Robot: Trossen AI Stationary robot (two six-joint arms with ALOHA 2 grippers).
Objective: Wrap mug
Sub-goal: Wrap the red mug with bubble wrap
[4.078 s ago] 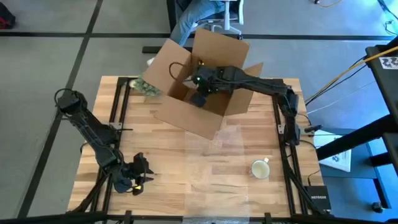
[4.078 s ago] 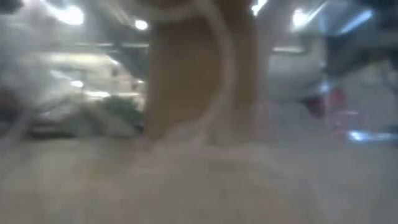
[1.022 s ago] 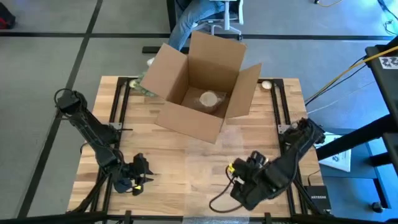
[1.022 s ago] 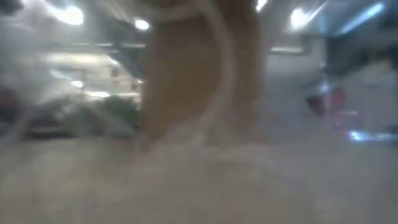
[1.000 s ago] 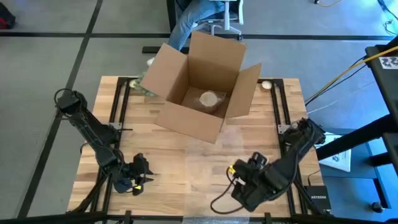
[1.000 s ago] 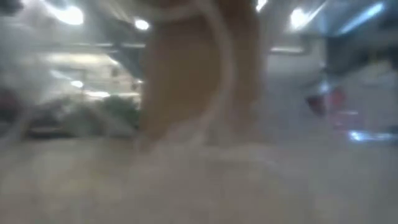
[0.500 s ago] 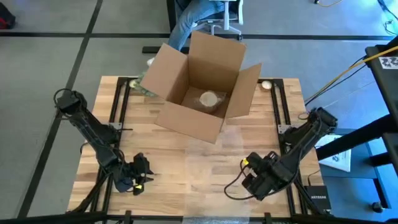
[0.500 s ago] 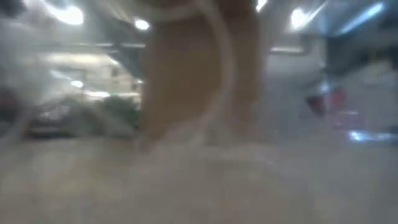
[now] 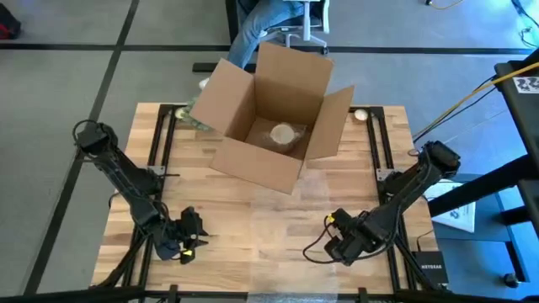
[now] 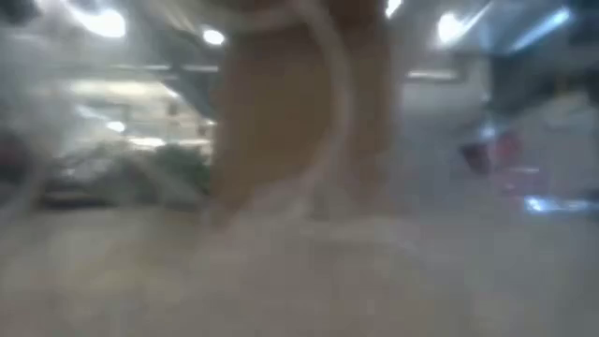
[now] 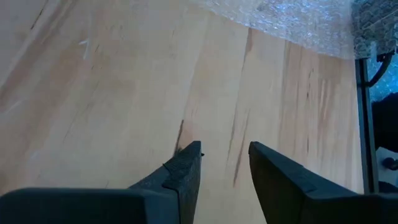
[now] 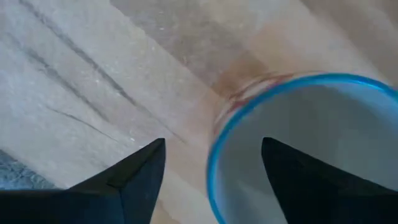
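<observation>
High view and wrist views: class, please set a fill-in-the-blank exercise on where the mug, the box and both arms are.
1. The open cardboard box stands at the table's ____ edge.
2. In its wrist view, the right gripper has its fingers ____ beside the blue-rimmed mug.
3. The left gripper hovers over bare ____.
4. A sheet of ____ wrap lies on the table.

Missing words: far; open; wood; bubble

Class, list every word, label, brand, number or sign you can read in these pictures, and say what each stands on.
"NETGEAR": white lettering on the small black box by the table's right edge, barely readable.
Black-and-white square marker on the frame at the right edge: a pattern, not text.
White sheet with blue print beside the table: too small to read.
Cardboard box, mug, bubble wrap: no readable text.
</observation>
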